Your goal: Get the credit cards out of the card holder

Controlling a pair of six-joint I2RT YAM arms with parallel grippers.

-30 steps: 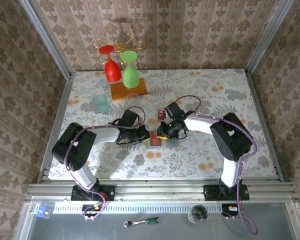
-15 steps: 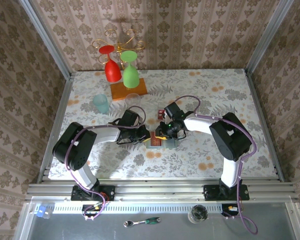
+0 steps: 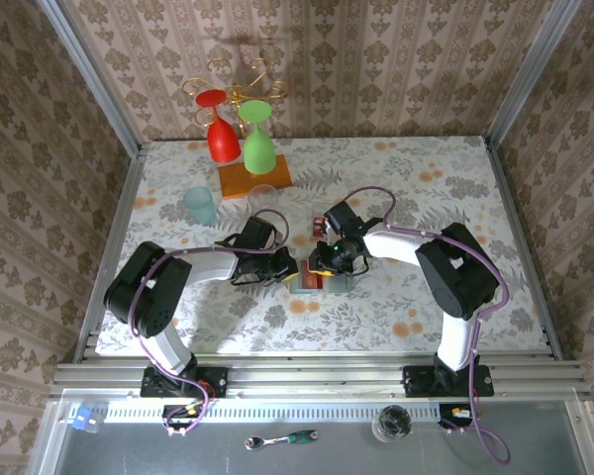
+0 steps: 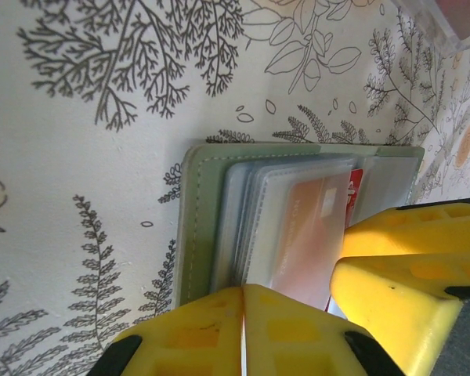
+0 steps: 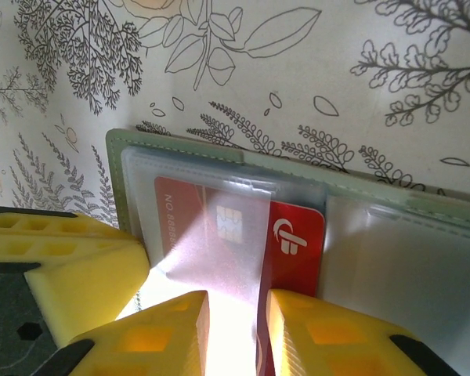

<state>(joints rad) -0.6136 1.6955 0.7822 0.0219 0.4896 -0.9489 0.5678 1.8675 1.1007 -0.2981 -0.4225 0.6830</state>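
Here, has the holder [image 4: 194, 227] lying open and flat on the floral table [image 3: 426, 188], between the two wrists. Bends the left arm sharply at the elbow near the table's left edge and runs the forearm rightward and low to the holder's left end. Pinches that end with the left gripper [image 4: 241, 305], fingers pressed together on the green cover and the clear sleeves. Mirrors this with the right arm: elbow out to the right, forearm running leftward, wrist tipped down over the holder's other half. Sets the right gripper [image 5: 236, 313] over a sleeve with jaws a little apart, a red card [image 5: 294, 235] showing in the gap; cannot tell whether either finger presses it. Shows that card with its chip end under a clear sleeve and its logo end bare. Has the two grippers just beside each other, yellow fingers close together. Has a second red card [image 3: 320, 224] lying flat on the table just beyond the right wrist.
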